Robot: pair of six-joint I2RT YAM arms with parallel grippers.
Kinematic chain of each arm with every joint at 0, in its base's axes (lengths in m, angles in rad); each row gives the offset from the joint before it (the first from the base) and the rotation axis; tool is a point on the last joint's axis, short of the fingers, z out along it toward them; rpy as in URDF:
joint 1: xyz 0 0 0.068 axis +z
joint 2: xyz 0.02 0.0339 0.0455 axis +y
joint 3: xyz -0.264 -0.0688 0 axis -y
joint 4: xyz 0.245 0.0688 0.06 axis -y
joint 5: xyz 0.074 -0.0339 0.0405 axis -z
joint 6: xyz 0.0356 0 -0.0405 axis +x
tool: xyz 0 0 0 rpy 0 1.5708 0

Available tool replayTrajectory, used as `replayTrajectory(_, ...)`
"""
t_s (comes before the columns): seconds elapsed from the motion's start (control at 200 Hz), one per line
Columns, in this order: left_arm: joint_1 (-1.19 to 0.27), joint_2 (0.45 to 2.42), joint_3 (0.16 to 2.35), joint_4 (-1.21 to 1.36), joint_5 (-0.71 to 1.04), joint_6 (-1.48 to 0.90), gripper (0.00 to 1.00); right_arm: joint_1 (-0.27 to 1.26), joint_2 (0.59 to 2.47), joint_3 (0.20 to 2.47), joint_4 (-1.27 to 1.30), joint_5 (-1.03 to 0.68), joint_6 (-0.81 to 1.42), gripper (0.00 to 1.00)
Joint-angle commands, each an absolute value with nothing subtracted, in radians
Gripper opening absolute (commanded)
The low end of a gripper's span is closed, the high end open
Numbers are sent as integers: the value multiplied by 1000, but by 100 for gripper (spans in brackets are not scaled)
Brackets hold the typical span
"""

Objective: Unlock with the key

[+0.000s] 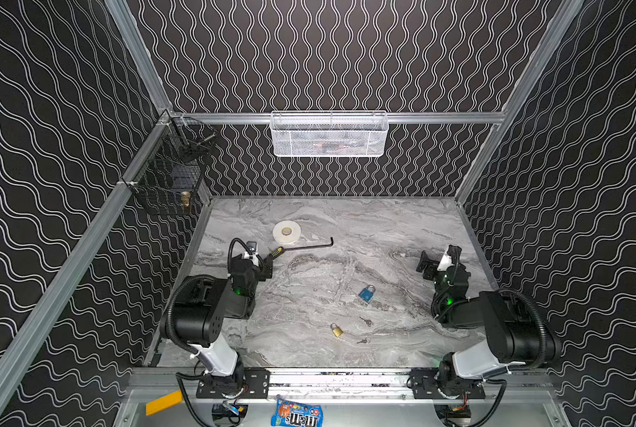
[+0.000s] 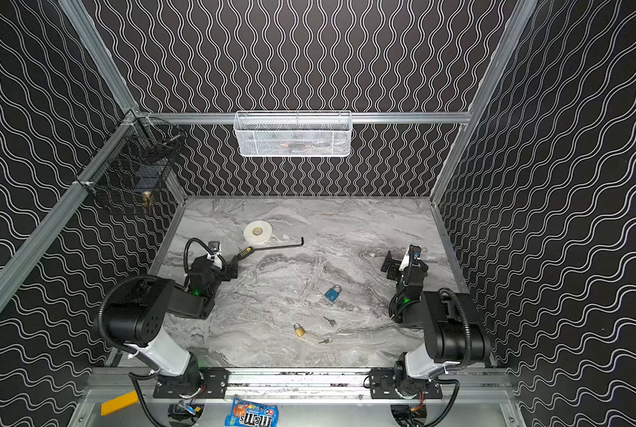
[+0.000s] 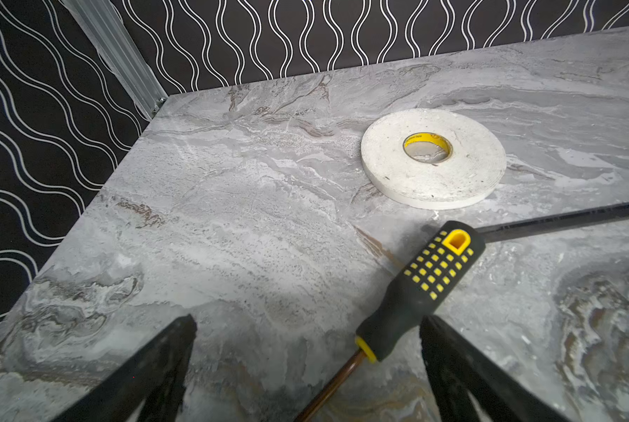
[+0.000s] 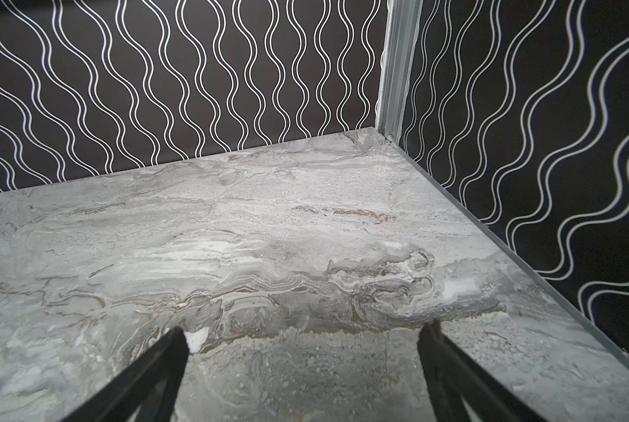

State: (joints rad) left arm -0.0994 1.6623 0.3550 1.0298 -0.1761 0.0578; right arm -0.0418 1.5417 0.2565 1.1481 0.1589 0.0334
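In both top views, a blue padlock (image 1: 367,294) (image 2: 332,294) lies right of centre on the grey marbled desk (image 1: 401,222). A small brass padlock (image 1: 337,329) lies nearer, with one small metal key (image 1: 366,321) between them and a second small key (image 1: 362,341) beside the brass one. The left end effector (image 1: 268,264) and right end effector (image 1: 425,266) sit farther back, well apart from the keys.

In the left wrist view, the left end effector (image 3: 307,323) has its jaws spread wide, and a black-and-yellow screwdriver handle (image 3: 421,288) lies between them.

In the right wrist view, the right end effector (image 4: 304,329) has its jaws spread wide over the desk.
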Motion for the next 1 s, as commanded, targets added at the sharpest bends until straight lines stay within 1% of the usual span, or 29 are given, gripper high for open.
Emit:
replayTrajectory(0.0, -98, 1660, 361, 1047, -167, 78, 99, -41, 1542, 258, 1193, 152, 23, 99)
replayTrajectory(0.996, -98, 1658, 362, 1040, -161, 73, 99, -41, 1542, 258, 1195, 150, 23, 99)
